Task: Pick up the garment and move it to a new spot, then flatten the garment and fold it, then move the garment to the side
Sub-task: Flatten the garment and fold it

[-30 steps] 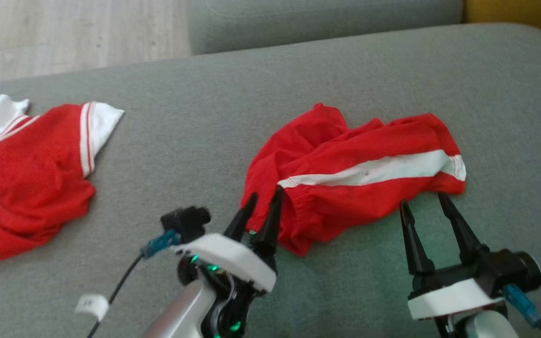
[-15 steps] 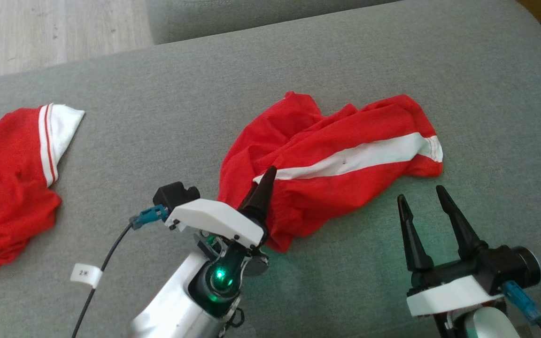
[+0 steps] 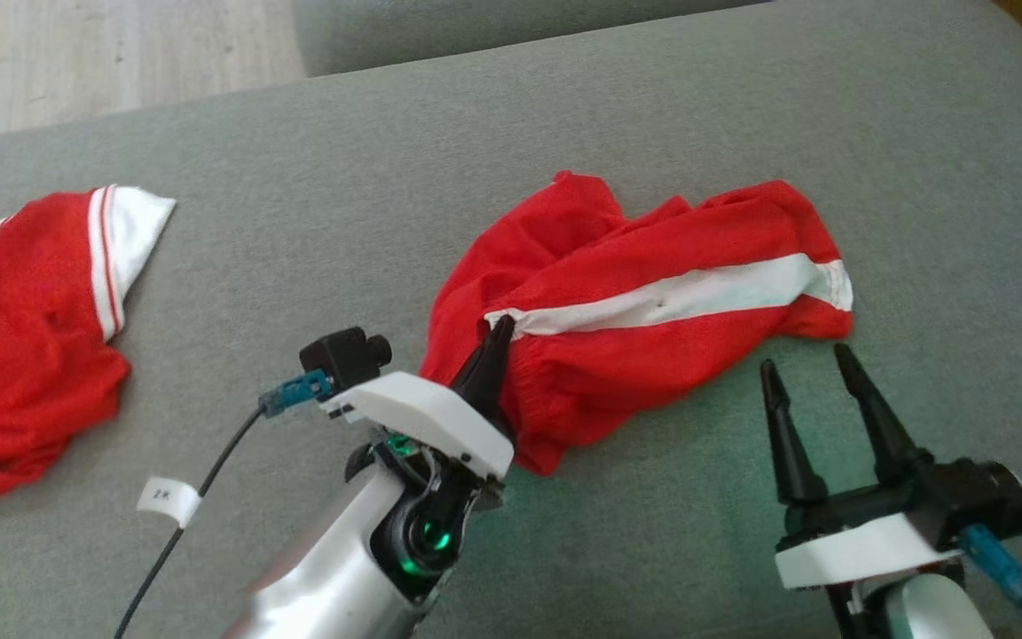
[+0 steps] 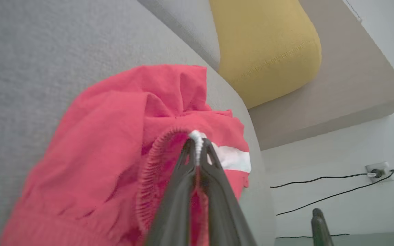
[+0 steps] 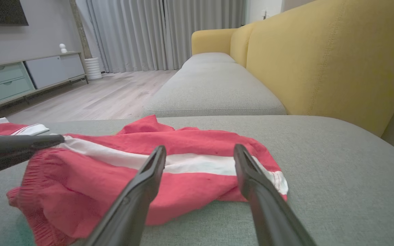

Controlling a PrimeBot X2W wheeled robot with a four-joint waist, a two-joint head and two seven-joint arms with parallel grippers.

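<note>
The garment (image 3: 644,302) is a pair of red shorts with a white side stripe, lying crumpled on the grey sofa seat (image 3: 564,124). My left gripper (image 3: 500,330) is shut on its elastic waistband at the white stripe's left end. In the left wrist view the left gripper (image 4: 197,141) pinches the gathered waistband edge of the garment (image 4: 115,136). My right gripper (image 3: 802,359) stands open just in front of the shorts' right hem, apart from the cloth. In the right wrist view the right gripper (image 5: 199,152) frames the garment (image 5: 183,153) with nothing between its fingers.
A second red garment with white striped sleeves (image 3: 23,319) lies at the seat's left. Wooden floor (image 3: 103,53) lies beyond the seat's far edge. A yellow backrest (image 5: 320,58) rises on the right in the right wrist view, and another grey seat (image 5: 214,89) continues further back.
My left gripper moved forward onto the shorts' waistband and closed on it; one second ago it stood open at the edge. The head camera shifted. The right gripper stays open.
</note>
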